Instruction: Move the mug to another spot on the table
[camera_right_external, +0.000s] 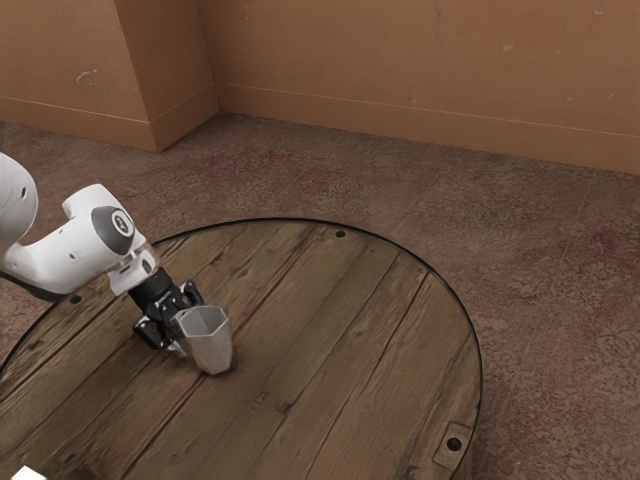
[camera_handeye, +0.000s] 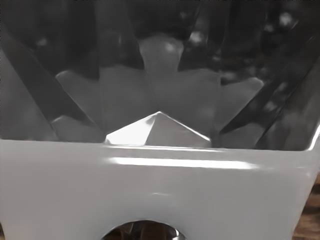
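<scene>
and there was the white seven-joint arm (camera_right_external: 62, 248), in from the exterior view's left, bent low over the round dark-wood plank surface (camera_right_external: 340, 340). the black two-finger tool (camera_right_external: 176, 318) was right down near the planks, pressed up against the pale grey faceted mug (camera_right_external: 208, 342). the tool sat on the mug's side toward the exterior view's left, touching it or as good as. was the tool clenched or released? i could not tell, since its black parts ran together against the mug's wall.

the mug stood on the part of the surface toward the exterior view's left, well in from the black rim. it was mouth up and narrowed toward its base, perhaps leaning a touch. its base was down at the planks with a shadow tight beneath it, but whether it was truly resting there i could not make out.

from the wrist view, the mug (camera_handeye: 160, 185) was right under the hand. a broad pale wall ran across, with a bright glint along it and a rounded opening at its lower edge. beyond that wall lay the dark, shiny faceted inside, its panels meeting at a lit peak in the middle.

around the surface lay mottled reddish-brown carpet floor (camera_right_external: 540, 230), backed by a plain orange-tan wall (camera_right_external: 420, 60).
</scene>
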